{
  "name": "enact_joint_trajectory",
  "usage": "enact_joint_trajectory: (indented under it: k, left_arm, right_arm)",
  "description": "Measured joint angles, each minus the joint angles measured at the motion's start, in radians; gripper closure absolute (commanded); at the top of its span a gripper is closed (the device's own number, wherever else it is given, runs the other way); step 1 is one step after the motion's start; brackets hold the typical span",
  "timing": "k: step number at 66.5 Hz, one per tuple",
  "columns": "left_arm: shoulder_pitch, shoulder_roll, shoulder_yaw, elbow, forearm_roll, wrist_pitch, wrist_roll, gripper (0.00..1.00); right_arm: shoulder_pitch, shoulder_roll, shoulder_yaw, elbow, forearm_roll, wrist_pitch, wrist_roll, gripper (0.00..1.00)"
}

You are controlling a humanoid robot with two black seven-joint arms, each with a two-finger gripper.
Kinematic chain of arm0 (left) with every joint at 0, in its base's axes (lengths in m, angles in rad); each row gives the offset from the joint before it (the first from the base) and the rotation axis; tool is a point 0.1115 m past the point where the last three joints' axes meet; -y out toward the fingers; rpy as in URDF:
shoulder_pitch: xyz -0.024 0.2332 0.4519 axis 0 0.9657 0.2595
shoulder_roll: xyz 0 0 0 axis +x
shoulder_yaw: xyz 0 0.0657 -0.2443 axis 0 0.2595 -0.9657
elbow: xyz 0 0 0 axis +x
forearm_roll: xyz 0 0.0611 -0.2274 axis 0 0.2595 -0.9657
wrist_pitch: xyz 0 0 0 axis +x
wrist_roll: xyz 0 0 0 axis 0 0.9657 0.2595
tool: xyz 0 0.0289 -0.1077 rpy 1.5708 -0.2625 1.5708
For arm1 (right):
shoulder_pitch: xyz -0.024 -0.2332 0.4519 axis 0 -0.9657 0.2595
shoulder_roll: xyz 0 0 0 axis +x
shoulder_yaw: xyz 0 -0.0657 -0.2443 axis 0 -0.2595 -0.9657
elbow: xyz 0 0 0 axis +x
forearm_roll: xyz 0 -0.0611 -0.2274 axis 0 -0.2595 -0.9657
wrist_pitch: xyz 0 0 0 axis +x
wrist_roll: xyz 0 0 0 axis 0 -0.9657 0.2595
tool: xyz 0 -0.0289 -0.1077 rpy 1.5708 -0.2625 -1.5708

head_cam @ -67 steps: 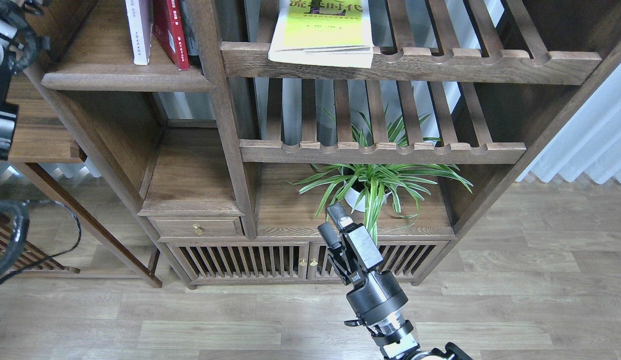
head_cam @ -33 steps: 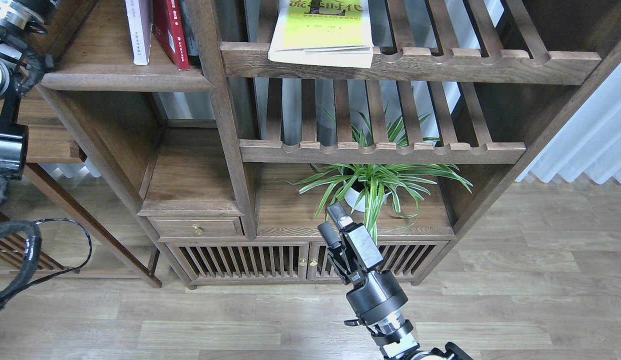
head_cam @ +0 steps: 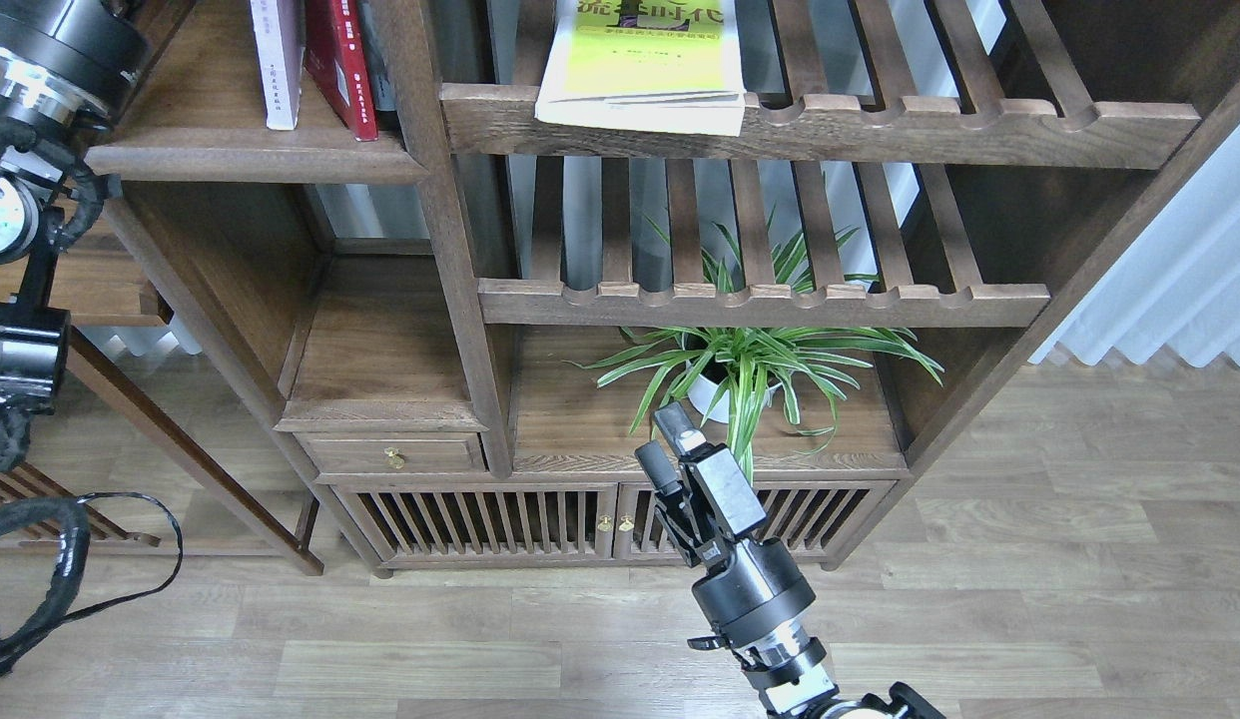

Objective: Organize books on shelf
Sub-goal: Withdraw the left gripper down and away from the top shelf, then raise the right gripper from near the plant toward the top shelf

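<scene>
A pale lavender-white book [head_cam: 279, 70] stands upright on the solid dark-brown shelf [head_cam: 231, 160] at the upper left. A red book [head_cam: 342, 70] leans beside it on its right. A yellow-green book [head_cam: 642, 65] with a white lower edge lies flat on the upper slatted rack [head_cam: 979, 125], overhanging its front rail. My right gripper [head_cam: 663, 446] is open and empty, low in the middle, in front of the cabinet and far below the books. My left arm [head_cam: 26, 120] runs up the left edge; its gripper is out of view.
A lower slatted rack [head_cam: 760, 300] sits under the upper one. A potted spider plant [head_cam: 740, 369] stands on the cabinet top just behind my right gripper. A small drawer [head_cam: 390, 454] and slatted cabinet doors [head_cam: 480, 519] are below. White curtains [head_cam: 1179, 300] hang at the right.
My left arm has shifted along the left edge, its upper black joint coming further into view at the top-left corner. My right arm and the books have not moved.
</scene>
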Motion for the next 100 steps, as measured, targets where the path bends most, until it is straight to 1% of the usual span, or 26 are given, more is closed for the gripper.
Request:
enact_joint_trajectory:
  k: [11,23,33,44,55,68,77,86,89,91,100]
  left_arm:
    - [0.046,0.007,0.001,-0.048,0.001,0.000,0.009,0.12]
    - [0.139,0.044,0.007,-0.113,0.001,0.000,0.036,0.12]
    - [0.210,0.082,0.007,-0.138,-0.001,0.000,0.040,0.11]
    - [0.287,0.090,0.010,-0.184,-0.004,0.000,0.041,0.11]
    - [0.347,0.089,0.025,-0.197,-0.009,0.000,0.041,0.11]
    - [0.438,0.088,0.039,-0.200,-0.012,0.000,0.041,0.10]
    - [0.468,0.086,0.045,-0.192,-0.012,0.000,0.041,0.10]
    - [0.490,0.085,0.054,-0.185,-0.012,0.000,0.041,0.07]
    - [0.498,0.085,0.057,-0.182,-0.012,0.000,0.041,0.07]
    - [0.517,0.086,0.059,-0.173,-0.011,0.000,0.041,0.07]
    - [0.570,0.090,0.060,-0.151,-0.011,0.000,0.040,0.07]
  right_arm:
    - [0.000,0.000,0.002,0.000,0.000,0.001,0.000,0.00]
    - [0.000,0.000,0.006,0.000,0.000,0.002,0.000,0.00]
    - [0.000,0.000,0.009,0.000,0.000,0.002,0.003,0.00]
    - [0.000,0.000,0.012,0.001,0.000,0.002,0.003,0.00]
    - [0.000,0.000,0.014,0.002,0.003,0.006,0.005,0.00]
    - [0.000,0.000,0.015,0.002,0.003,0.054,0.006,0.00]
    - [0.015,0.000,0.011,0.002,0.004,0.054,0.004,0.00]
    - [0.048,0.000,0.008,0.003,0.005,0.027,0.001,0.00]
    - [0.054,0.000,0.007,0.007,0.005,0.011,0.000,0.00]
    - [0.059,0.000,0.007,0.020,0.007,-0.029,-0.001,0.00]
    - [0.071,0.000,0.007,0.032,0.010,-0.071,-0.002,0.00]
